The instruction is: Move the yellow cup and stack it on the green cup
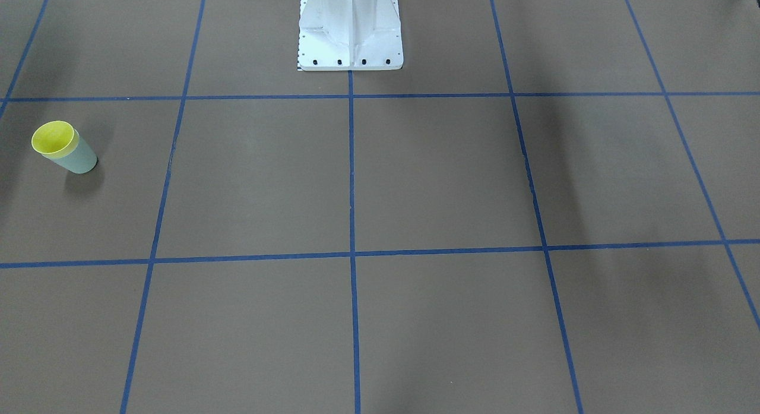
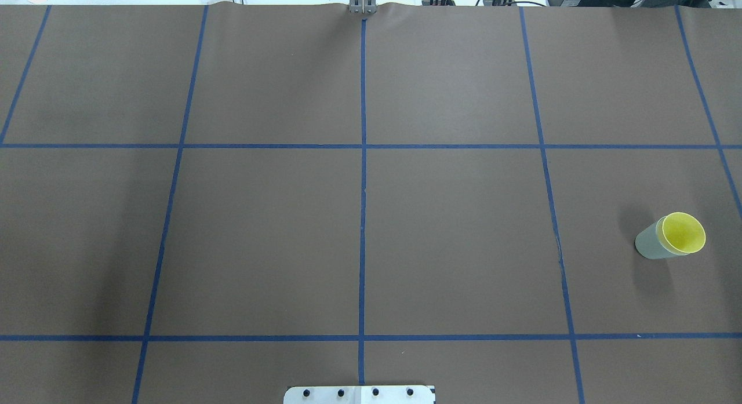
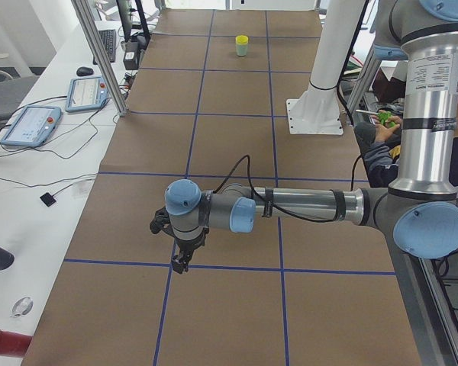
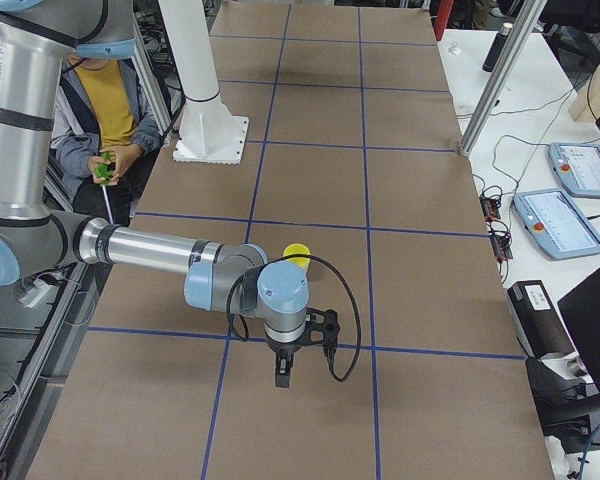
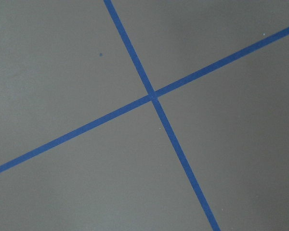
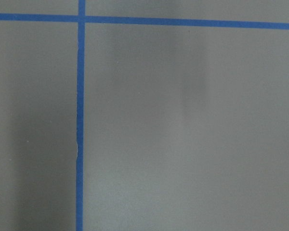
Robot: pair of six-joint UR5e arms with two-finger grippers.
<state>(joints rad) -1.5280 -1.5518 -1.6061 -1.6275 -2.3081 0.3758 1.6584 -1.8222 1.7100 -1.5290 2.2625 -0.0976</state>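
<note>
The yellow cup (image 1: pixel 52 138) sits nested inside the green cup (image 1: pixel 84 160), and only its rim and inside show. The pair stands upright on the brown table, on the robot's right side, as the overhead view also shows with the yellow cup (image 2: pixel 684 232) in the green cup (image 2: pixel 648 245). No gripper touches them. My left gripper (image 3: pixel 181 264) hangs high over the table at the near end of the left side view, far from the cups (image 3: pixel 242 46). My right gripper (image 4: pixel 283 378) hangs high over the table, well short of the cups (image 4: pixel 297 251). Both grippers are open. Both wrist views show only table and blue tape.
The white pedestal base (image 1: pixel 350 46) stands at the table's robot-side edge. Blue tape lines (image 2: pixel 363 178) grid the brown cover. A seated person (image 4: pixel 115 120) holds a green item beside the table. Tablets (image 4: pixel 555 220) and metal posts (image 4: pixel 500 80) stand along the far side.
</note>
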